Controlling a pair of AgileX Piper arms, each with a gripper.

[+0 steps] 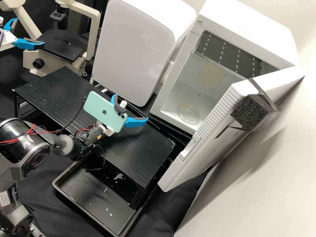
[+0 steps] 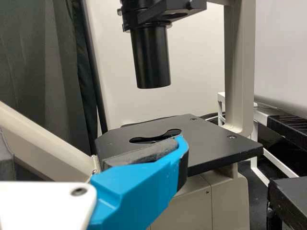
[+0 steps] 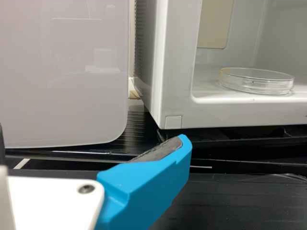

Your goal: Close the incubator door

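The incubator door [image 1: 210,151] stood wide open, its closing all left to do, the right end effector [image 1: 131,107] and left end effector [image 1: 30,32] spread wide and empty.

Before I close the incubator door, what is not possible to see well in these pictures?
- Incubator chamber, right part: behind the open door, high view.
- Petri dish, contents: too small in the high view, too sidelong in the right wrist view.
- Right gripper, base: partly behind the phone, high view.
- Left gripper, base: cut off by the high view's left edge.
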